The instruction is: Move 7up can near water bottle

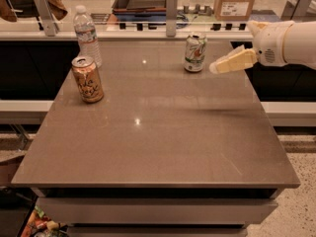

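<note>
The 7up can (195, 53), white and green with a silver top, stands upright at the back middle of the brown table (163, 137). The water bottle (87, 35), clear with a white cap, stands at the back left. My gripper (215, 68) comes in from the right edge on a white arm and hovers above the table just right of the 7up can, a small gap away from it. It holds nothing.
An orange-copper can (87, 79) with script lettering stands in front of the water bottle at the left. Behind the table runs a white rail with posts (171, 8), a cardboard box (236, 1) and a tray beyond it.
</note>
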Tool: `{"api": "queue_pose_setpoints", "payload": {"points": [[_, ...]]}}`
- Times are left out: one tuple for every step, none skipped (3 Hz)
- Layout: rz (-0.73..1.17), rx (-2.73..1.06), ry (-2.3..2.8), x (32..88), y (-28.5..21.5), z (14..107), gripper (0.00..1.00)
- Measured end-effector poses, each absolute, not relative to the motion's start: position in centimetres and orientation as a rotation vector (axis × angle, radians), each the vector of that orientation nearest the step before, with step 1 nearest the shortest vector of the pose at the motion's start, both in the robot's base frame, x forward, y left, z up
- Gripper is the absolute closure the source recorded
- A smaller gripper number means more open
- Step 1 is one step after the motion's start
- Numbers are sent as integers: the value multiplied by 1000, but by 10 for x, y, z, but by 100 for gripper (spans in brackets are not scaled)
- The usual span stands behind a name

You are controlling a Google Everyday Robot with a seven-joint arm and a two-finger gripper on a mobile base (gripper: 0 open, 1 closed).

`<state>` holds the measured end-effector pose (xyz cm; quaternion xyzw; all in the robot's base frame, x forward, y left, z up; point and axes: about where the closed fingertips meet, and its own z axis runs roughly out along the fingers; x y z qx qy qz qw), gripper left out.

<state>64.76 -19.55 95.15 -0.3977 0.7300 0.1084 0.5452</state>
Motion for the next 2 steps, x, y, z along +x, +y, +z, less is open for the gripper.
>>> {"api": "queue_pose_setpoints", "payload": {"points": [[327,-884,1683,671,-185,946,0],[365,-837,1653,691,-180,941,0]]}}
